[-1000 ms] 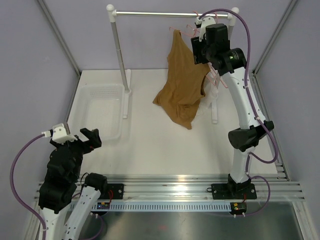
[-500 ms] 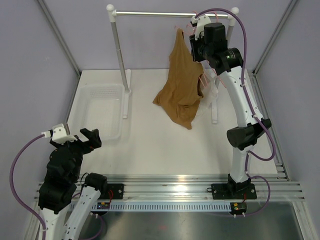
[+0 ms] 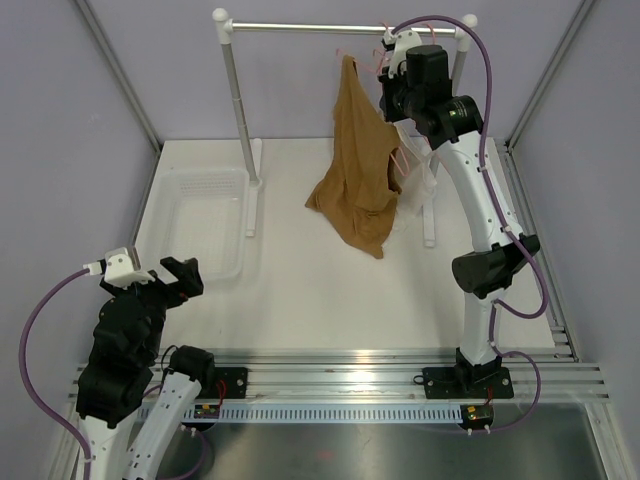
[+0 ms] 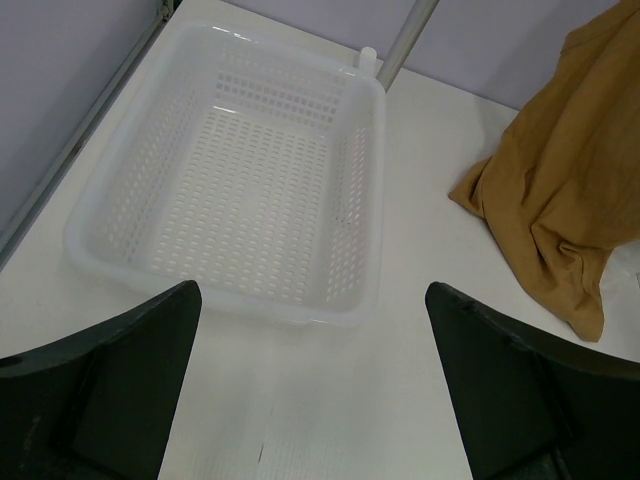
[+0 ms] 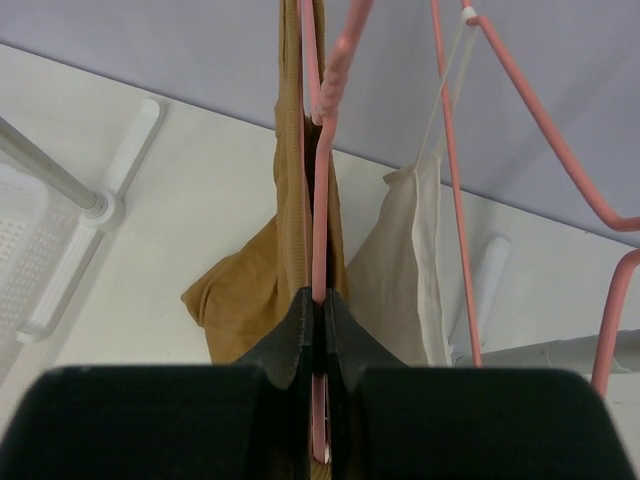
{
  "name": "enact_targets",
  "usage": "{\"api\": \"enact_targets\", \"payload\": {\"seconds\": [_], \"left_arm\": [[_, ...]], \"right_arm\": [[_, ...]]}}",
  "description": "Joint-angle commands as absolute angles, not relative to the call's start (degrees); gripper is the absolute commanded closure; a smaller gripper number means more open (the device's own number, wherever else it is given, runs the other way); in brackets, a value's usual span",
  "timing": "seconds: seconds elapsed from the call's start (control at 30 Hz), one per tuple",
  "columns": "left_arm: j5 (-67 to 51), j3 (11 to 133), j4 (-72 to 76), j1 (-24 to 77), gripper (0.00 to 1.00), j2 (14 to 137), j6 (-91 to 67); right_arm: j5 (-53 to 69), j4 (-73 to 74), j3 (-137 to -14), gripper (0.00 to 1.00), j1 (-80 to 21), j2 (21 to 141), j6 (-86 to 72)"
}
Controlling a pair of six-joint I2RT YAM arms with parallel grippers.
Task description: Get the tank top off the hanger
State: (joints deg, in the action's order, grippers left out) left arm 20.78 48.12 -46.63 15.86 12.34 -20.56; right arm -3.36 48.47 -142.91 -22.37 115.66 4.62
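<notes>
Pink hanger (image 5: 321,200) tight between right fingers (image 5: 295,335), tank top (image 5: 288,250) on it.

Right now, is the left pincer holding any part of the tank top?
No, the left pincer stands open and empty near the white basket, while the tank top hangs apart from it.

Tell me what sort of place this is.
Probably a robot lab test cell: two arms bolted to a metal rail, plain lilac walls, and a staged garment rack holding a tank top beside a white basket.
</notes>
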Motion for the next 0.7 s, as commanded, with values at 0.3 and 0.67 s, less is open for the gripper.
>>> {"api": "enact_targets", "payload": {"seconds": [0.3,0.67], "left_arm": [[19.7,49.5,-44.7,16.2,0.01,14.1,-20.0],[14.7,55.4,-45.2,16.2,0.01,18.4,-21.3]], "right_arm": [[2.3,45.2,-143.6,1.00,-22.9,104.9,0.9],[6.6,54.0,-133.4,1.00,-24.5,93.7,-2.4]]}}
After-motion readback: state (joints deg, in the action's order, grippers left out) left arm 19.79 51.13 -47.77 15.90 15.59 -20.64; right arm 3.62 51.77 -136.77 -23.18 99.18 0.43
